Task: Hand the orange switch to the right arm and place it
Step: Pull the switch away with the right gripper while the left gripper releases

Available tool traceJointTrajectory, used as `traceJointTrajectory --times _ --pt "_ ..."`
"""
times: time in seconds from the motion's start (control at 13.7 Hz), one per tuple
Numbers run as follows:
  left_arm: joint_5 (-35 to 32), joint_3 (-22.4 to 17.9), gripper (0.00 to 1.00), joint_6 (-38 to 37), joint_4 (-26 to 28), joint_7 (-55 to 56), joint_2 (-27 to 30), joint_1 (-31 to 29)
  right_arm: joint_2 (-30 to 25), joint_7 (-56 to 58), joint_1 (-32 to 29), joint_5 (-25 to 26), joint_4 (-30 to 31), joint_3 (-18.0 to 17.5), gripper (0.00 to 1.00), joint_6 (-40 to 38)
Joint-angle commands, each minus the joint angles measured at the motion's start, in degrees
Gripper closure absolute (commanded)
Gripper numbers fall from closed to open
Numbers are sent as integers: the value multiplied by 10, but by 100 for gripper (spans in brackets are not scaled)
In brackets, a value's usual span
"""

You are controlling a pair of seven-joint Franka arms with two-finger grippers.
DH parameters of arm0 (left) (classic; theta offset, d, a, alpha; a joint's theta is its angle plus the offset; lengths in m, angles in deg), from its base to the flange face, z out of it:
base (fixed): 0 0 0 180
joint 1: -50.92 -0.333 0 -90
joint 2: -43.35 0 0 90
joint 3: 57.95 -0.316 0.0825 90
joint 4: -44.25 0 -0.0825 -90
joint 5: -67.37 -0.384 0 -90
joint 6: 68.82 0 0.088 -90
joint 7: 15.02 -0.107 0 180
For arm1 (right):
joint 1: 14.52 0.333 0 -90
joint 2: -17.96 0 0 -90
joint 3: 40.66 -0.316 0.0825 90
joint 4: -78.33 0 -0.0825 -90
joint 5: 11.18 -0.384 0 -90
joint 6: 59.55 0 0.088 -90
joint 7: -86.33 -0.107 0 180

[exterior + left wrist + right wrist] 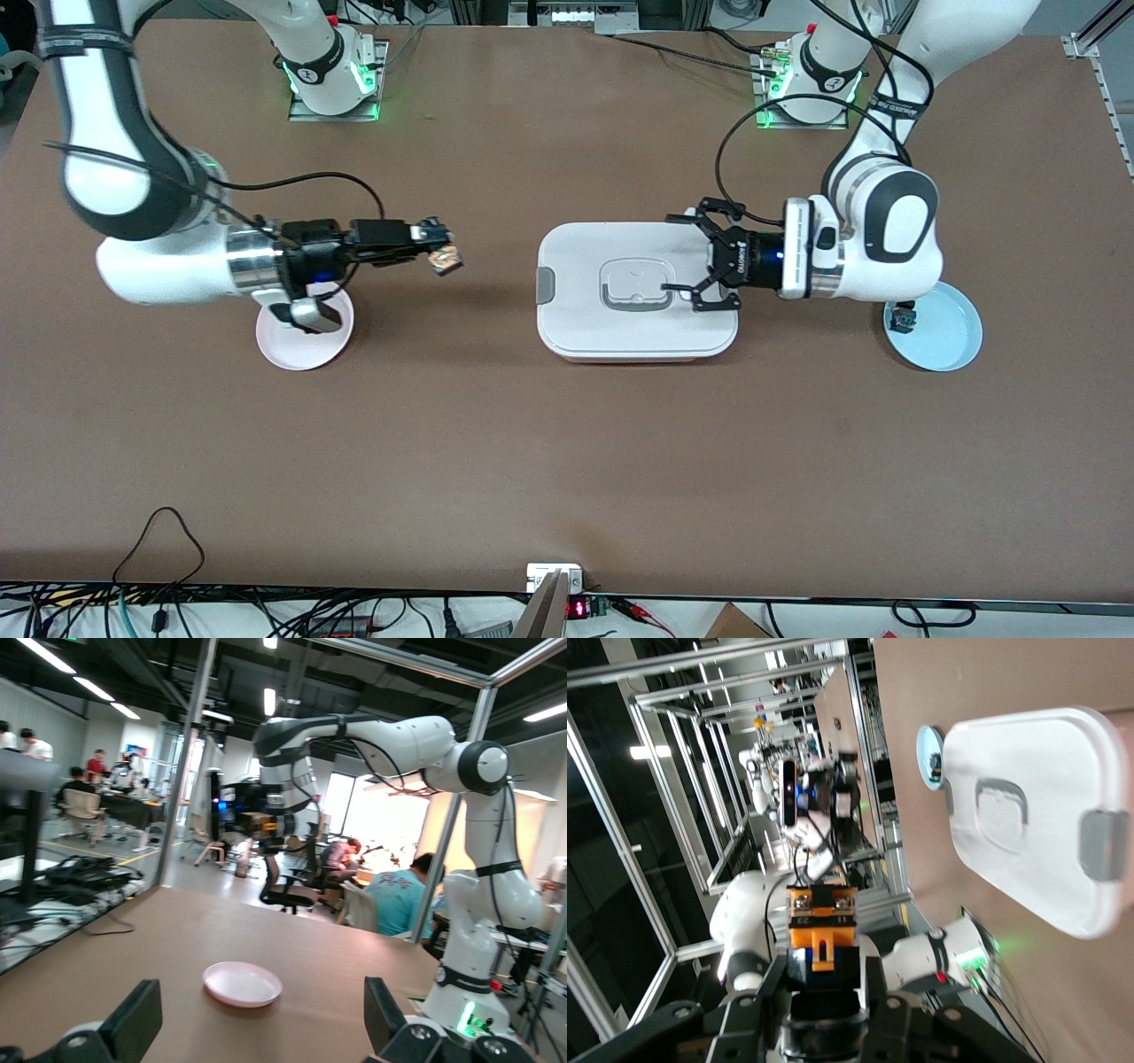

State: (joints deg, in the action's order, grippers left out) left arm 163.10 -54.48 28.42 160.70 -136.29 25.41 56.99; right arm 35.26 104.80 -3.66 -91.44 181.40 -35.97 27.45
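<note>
The orange switch [446,260] is held in the fingers of my right gripper [440,249], up in the air over bare table between the pink plate [292,352] and the white lidded box [633,332]. In the right wrist view the switch [822,926] shows its orange body clamped between the black fingers [877,979]. My left gripper [678,257] is open and empty, over the box lid at the left arm's end. In the left wrist view its fingers [133,1020] stand wide apart, and the pink plate [242,983] lies farther off.
A light blue plate [943,341] at the left arm's end holds a small black switch [902,317], partly under the left arm. The white box [1036,824] and the blue plate [928,753] also show in the right wrist view. Cables run along the table's near edge.
</note>
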Motion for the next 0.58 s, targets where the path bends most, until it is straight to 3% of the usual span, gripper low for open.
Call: traceJointTrajectory --times 0.0,0.36,0.51 --pt "-14 -50 0 -25 29 -30 27 -6 -21 11 -45 43 13 -9 100 -55" --pt "-86 -103 0 -75 19 -24 28 -18 -37 3 -59 148 2 -6 100 -56" --pt "-154 -126 0 -83 18 1 36 -19 -67 -28 -56 253 -2 -6 100 -15"
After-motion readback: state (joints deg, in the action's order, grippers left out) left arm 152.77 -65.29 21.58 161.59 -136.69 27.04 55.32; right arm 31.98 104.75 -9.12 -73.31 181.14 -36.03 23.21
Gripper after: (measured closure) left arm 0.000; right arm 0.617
